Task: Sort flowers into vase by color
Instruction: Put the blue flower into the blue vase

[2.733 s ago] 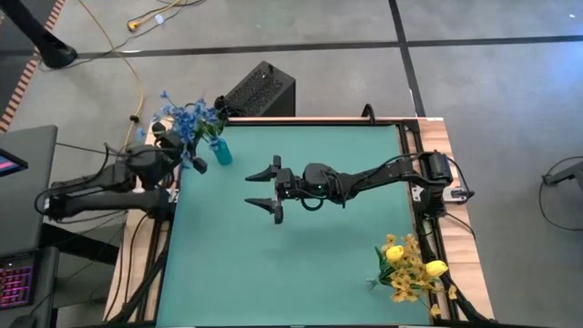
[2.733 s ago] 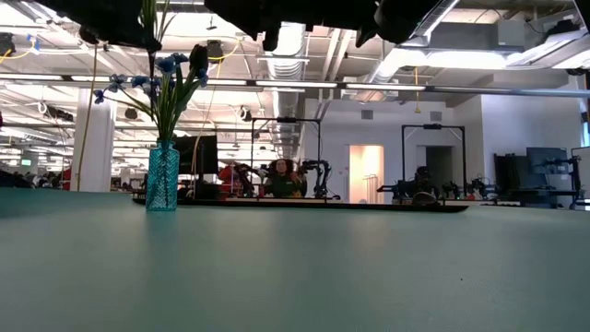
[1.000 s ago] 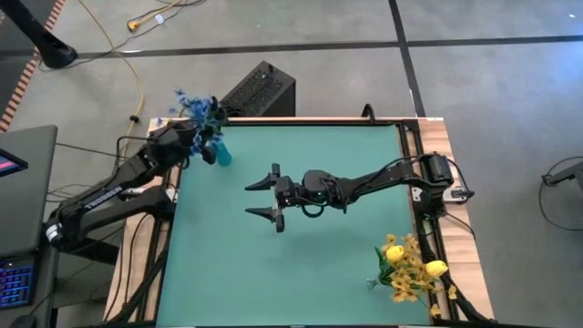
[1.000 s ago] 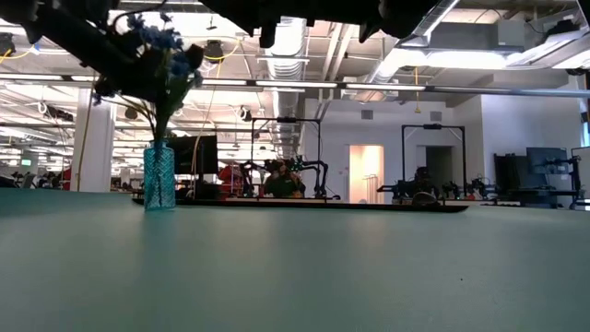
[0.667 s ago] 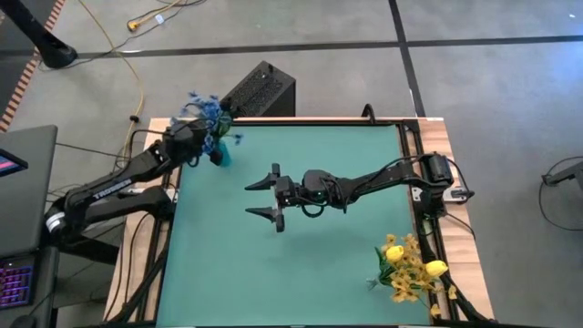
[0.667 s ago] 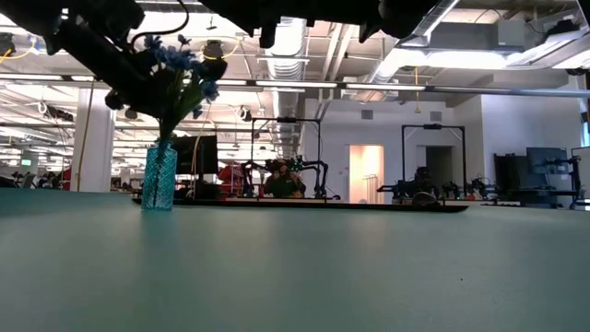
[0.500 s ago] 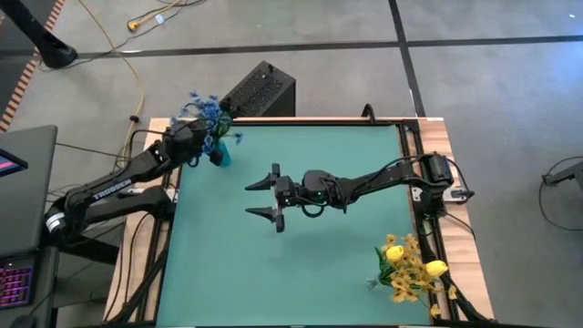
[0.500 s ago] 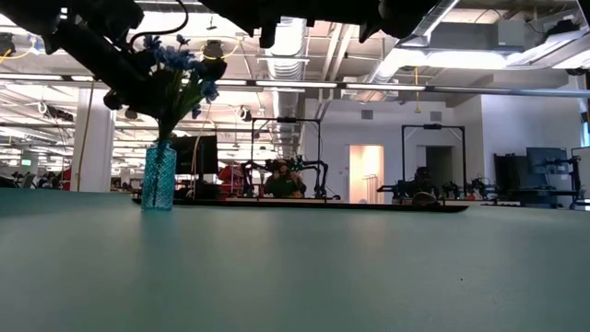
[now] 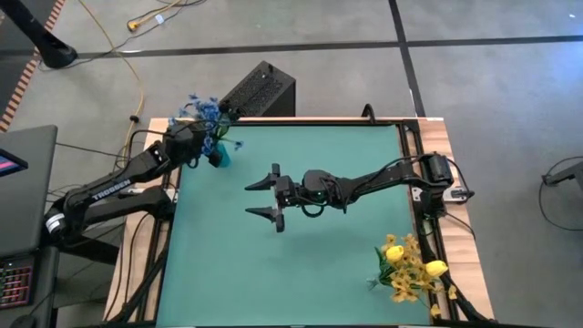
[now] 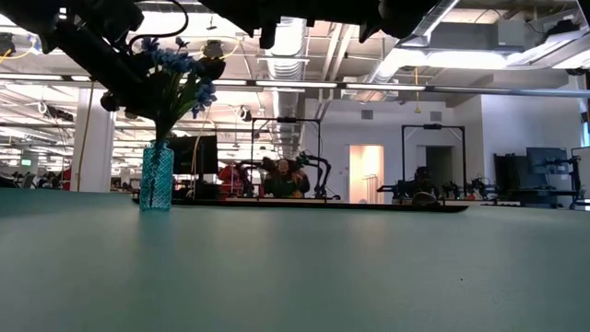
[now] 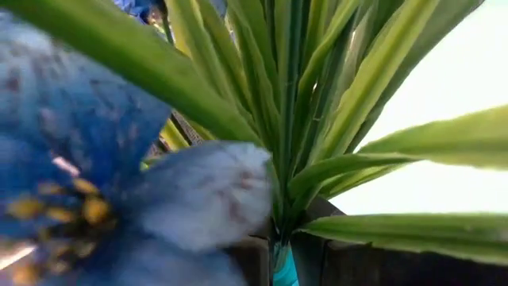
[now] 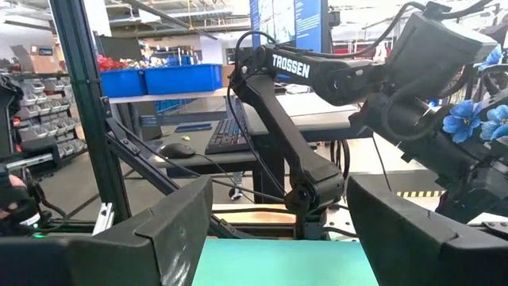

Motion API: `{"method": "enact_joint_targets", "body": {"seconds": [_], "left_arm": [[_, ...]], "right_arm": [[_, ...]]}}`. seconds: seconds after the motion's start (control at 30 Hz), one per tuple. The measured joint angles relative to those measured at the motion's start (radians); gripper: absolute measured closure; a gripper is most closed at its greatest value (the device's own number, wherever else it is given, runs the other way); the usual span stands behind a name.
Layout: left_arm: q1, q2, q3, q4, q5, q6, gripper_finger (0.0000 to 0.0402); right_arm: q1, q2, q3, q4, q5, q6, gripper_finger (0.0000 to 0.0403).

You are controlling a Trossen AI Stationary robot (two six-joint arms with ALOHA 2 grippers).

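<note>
Left gripper (image 9: 193, 138) apparently clamping blue flowers (image 9: 208, 111), arm outstretched

You can read one word only, the white brand lettering "TROSSEN", printed along the dark link of the left arm (image 12: 317, 70) as the right wrist view shows it, and again, smaller, on that same arm (image 9: 114, 189) in the high view, beside the desk (image 9: 301, 264).

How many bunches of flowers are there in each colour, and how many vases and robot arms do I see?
Blue flower bunches: 1
Yellow flower bunches: 1
Teal glass vases: 1
Dark robot arms: 2, left and right
Total: 5
</note>
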Motion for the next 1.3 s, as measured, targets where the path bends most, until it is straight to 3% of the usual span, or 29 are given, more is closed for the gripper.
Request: {"method": "enact_joint_targets", "body": {"seconds": [0.17,0.6,0.97,1.3], "left_arm": [[0.000,0.000,0.000,-0.003,-0.002,-0.014,0.0375],[0.000,-0.008,0.001,-0.064,0.005,-0.006,0.0262],[0.000,-0.019,0.113,-0.280,0.063,0.043,0.0248],[0.000,-0.019,0.221,-0.338,0.155,0.058,0.0248]], "right_arm": [[0.000,0.000,0.000,0.000,0.000,0.002,0.0085],[0.000,0.000,0.000,0.000,0.000,0.002,0.0085],[0.000,0.000,0.000,0.001,0.000,0.002,0.0085],[0.000,0.000,0.000,0.001,0.000,0.002,0.0085]]}}
